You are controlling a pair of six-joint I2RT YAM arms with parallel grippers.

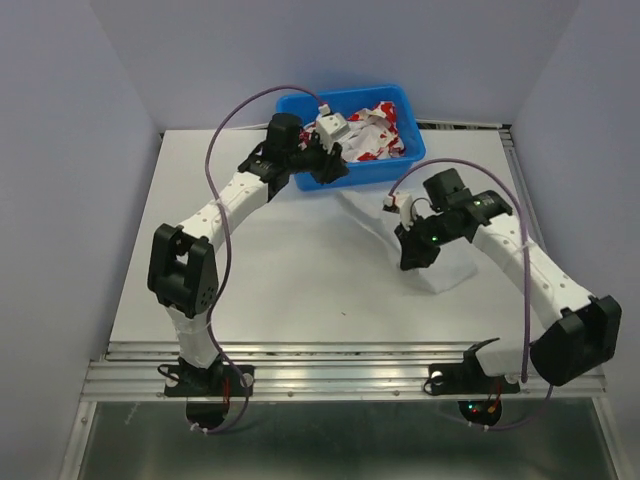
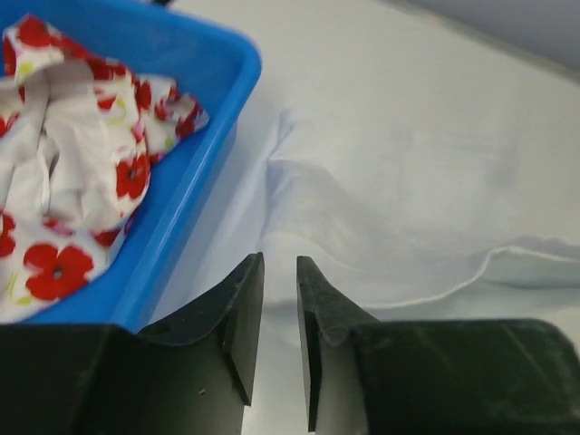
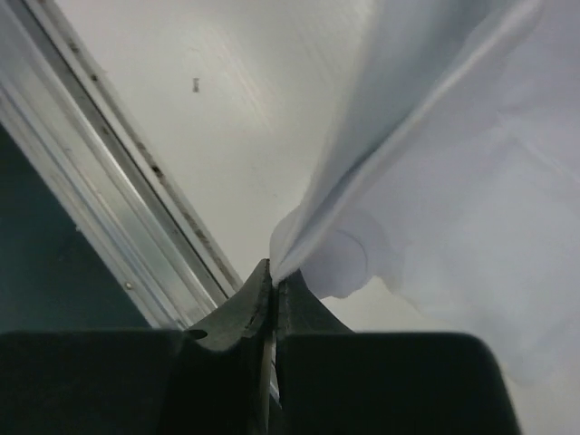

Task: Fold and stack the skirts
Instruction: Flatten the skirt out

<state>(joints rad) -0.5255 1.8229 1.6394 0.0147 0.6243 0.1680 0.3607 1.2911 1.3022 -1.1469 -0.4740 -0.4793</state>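
My left arm (image 1: 228, 203) bends at its elbow on the left and stretches toward the far middle. My left gripper (image 2: 279, 265) tips forward and down, its two black fingers a narrow gap apart with nothing between them. My right arm (image 1: 538, 268) folds at the right and angles inward. My right gripper (image 3: 273, 275) has its fingertips pressed together on an edge of the white skirt (image 3: 453, 181).

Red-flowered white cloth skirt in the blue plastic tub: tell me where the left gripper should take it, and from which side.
Probably the raised bunched fold of the red-flowered white cloth skirt, from above with the open left gripper. It lies crumpled inside the blue plastic tub, whose walls block a sideways approach.
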